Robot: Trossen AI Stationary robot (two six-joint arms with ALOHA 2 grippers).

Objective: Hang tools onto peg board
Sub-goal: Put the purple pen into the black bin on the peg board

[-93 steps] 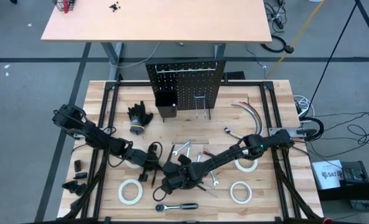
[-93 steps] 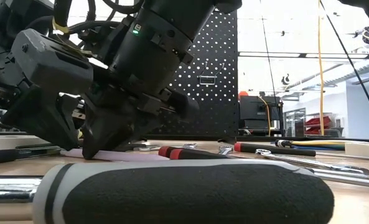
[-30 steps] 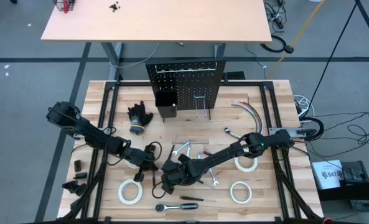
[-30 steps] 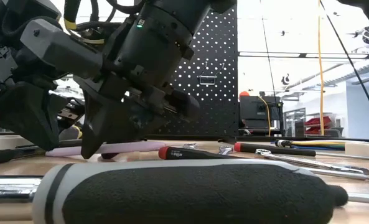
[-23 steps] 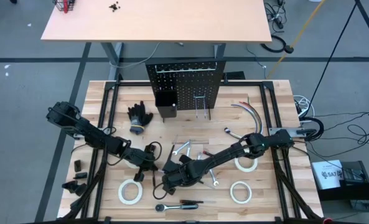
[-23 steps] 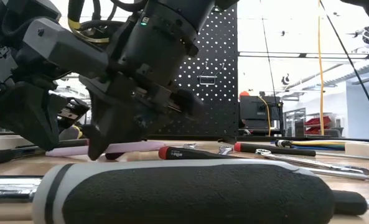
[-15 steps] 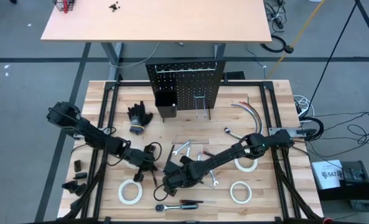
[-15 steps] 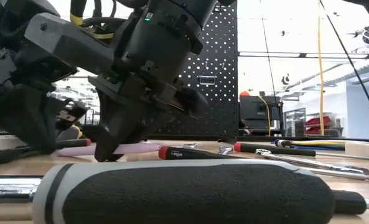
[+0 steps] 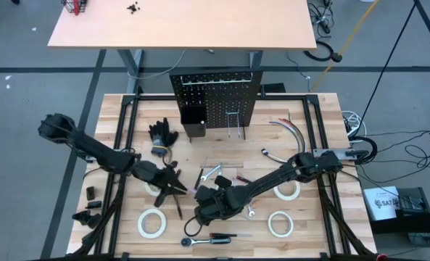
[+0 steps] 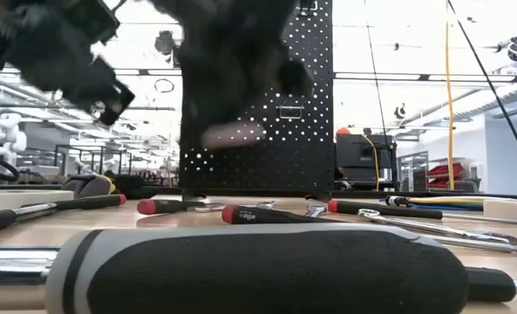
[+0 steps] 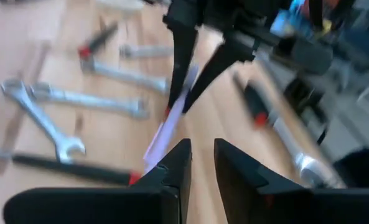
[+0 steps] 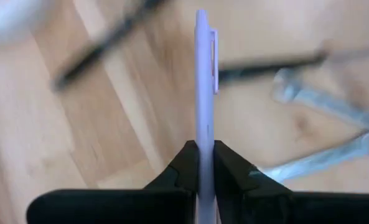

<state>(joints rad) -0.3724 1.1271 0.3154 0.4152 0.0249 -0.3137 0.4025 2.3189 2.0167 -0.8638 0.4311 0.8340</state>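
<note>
My right gripper (image 12: 202,148) is shut on a lavender pen (image 12: 201,74) and holds it above the table's middle. The pen also shows as a blurred pink streak (image 10: 232,135) before the peg board (image 10: 275,131). My left gripper (image 11: 201,163) hovers just left of it, open by a narrow gap and holding nothing; it faces the pen (image 11: 165,124). Silver wrenches (image 9: 211,174), screwdrivers (image 10: 267,214), a ratchet (image 9: 207,239) and white tape rolls (image 9: 151,222) lie flat on the table. The peg board (image 9: 216,101) stands upright at the far middle. My right gripper pinches the pen's barrel (image 12: 201,140) between its two fingers, away from the clip end (image 12: 214,56). The fingers (image 11: 179,68) slant down from above, and the pen runs along them rather than across. It hangs tilted, clear of the table.
Black gloves (image 9: 162,136) lie left of the peg board's bin (image 9: 193,119). Curved cables (image 9: 287,130) lie at the far right. More tape rolls (image 9: 280,223) sit at the near right. The ratchet's handle (image 10: 258,270) fills the low view's foreground.
My right gripper has risen from the table with the lavender pen, which lay flat a second ago and now hangs lifted clear. My left gripper has come away from the pen and risen too, tipping upward.
</note>
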